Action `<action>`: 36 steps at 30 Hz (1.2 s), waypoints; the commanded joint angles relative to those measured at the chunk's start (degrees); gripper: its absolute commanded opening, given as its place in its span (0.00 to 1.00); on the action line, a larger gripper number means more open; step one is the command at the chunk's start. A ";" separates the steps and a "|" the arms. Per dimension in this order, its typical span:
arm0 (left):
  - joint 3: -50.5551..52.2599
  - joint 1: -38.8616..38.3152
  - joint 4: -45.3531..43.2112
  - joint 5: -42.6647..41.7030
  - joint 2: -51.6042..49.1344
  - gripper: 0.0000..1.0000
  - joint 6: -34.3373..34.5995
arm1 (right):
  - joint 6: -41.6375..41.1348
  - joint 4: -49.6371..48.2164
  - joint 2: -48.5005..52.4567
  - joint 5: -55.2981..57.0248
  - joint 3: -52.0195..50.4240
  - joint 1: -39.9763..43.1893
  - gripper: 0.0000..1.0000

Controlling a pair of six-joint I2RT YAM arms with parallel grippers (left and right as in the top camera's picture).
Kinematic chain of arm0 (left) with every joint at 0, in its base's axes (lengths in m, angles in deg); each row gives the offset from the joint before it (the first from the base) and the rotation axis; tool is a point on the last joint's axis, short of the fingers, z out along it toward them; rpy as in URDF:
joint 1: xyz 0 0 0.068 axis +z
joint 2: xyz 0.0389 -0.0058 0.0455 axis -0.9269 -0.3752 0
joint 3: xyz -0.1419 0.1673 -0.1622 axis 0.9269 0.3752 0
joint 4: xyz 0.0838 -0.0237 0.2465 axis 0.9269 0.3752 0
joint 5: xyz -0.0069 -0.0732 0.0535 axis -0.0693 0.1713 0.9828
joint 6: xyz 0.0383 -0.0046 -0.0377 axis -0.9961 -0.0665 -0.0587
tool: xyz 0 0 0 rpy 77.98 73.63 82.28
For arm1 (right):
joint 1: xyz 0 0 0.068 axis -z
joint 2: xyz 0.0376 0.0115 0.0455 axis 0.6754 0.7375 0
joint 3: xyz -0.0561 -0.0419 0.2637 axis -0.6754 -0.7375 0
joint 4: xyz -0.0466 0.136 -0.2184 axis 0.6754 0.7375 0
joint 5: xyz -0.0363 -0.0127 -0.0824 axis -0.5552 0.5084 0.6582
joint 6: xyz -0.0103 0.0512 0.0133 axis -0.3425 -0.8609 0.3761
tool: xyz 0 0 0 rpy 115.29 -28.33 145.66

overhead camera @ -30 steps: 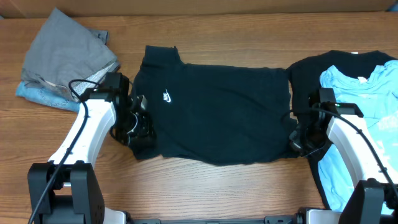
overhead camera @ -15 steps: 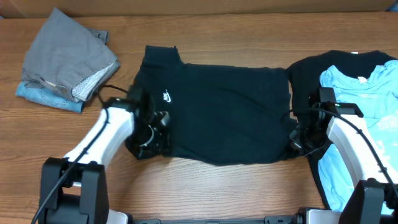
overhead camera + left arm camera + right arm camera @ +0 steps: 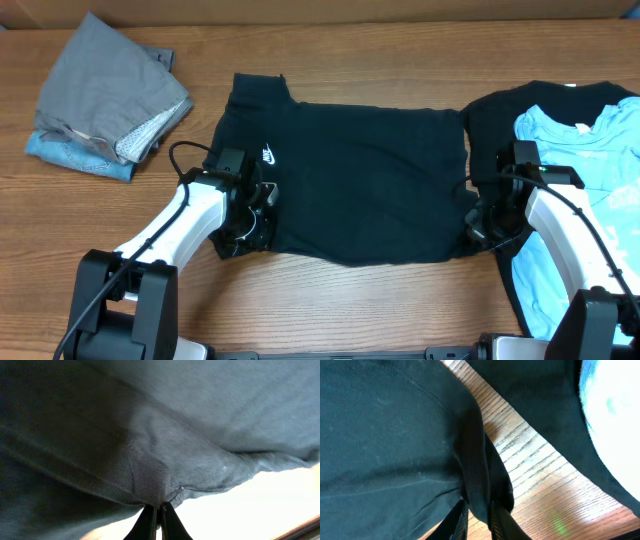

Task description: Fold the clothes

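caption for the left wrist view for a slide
Left jaws shut on a bunched edge of the black shirt.

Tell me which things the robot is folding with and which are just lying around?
In use: soft black T-shirt with white swoosh logo, pinched by left gripper, right gripper part open at its edge.
Lying about: folded grey shirt, crumpled light blue T-shirt, plain black T-shirt under it.

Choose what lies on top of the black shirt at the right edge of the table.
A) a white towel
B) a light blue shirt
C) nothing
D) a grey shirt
B: in the overhead view a light blue shirt lies spread over the black shirt at the right.
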 commanded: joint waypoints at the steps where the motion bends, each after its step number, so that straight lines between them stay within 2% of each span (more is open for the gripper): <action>1: -0.48 -0.09 1.18 -5.20 0.37 0.04 1.44 | 0.00 -0.31 -0.76 -0.07 0.09 0.44 0.19; 5: -4.17 0.57 5.25 -4.94 0.37 0.04 1.66 | -0.02 -2.51 -0.72 -0.52 -2.54 0.44 0.19; 13: -14.69 2.47 14.34 0.79 0.42 0.04 1.73 | -0.24 -6.51 -0.61 -2.62 -7.56 0.44 0.20; 17: -17.88 2.71 14.80 0.92 0.42 0.04 1.68 | -0.22 -7.30 -0.61 -2.58 -7.56 0.44 0.08; 23: -18.78 2.71 16.06 0.92 0.39 0.04 1.66 | -0.20 -7.91 -0.61 -0.44 -7.43 0.44 0.04; 27: -18.78 2.71 17.35 0.94 0.39 0.04 1.42 | 2.29 -8.59 -0.63 -1.16 -6.05 0.44 0.04; 36: -18.78 2.71 20.09 2.49 0.39 0.04 1.18 | 4.59 -2.71 -0.68 -0.90 4.11 0.44 0.04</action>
